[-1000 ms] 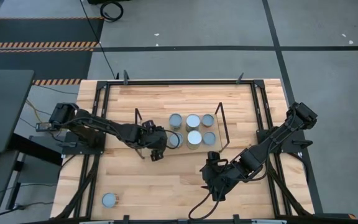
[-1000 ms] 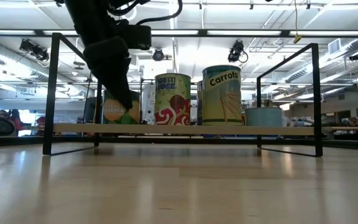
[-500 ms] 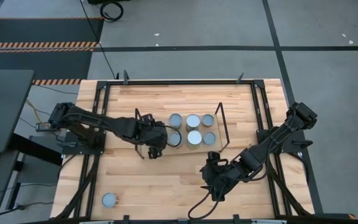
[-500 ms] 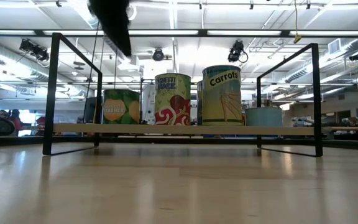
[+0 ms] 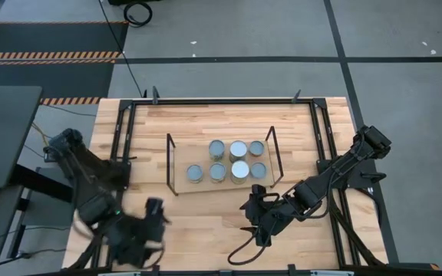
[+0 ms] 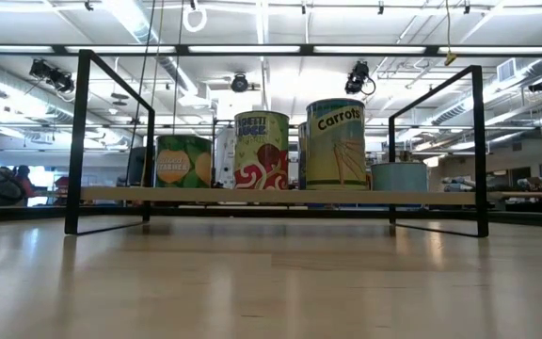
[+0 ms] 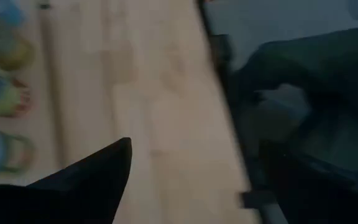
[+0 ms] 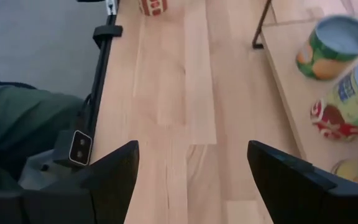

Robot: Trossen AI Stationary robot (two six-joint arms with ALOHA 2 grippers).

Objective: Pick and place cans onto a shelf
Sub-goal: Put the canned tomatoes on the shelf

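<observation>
Seven cans stand upright on the shelf (image 5: 177,165) in the middle of the table, among them the leftmost (image 5: 195,174) and a white-lidded one (image 5: 240,169). The low view shows a green can (image 6: 183,160), a red one (image 6: 261,151) and a "Carrots" can (image 6: 336,144). One more can with a red label (image 8: 154,6) stands on the table near the near-left corner; my left arm hides it in the high view. My left gripper (image 5: 153,208) is blurred above the table's near-left part. My right gripper (image 5: 249,208) is open and empty, near of the shelf.
The shelf's black wire end frames (image 6: 83,141) (image 6: 478,146) stand at both its ends. The table's black rail (image 8: 101,56) runs along its left edge. Bare wood (image 5: 206,222) lies between the two grippers.
My left gripper has risen off the leftmost can on the shelf, which stays standing there, and has swung fast toward the table's near-left corner. My right gripper has shifted slightly toward the table's left.
</observation>
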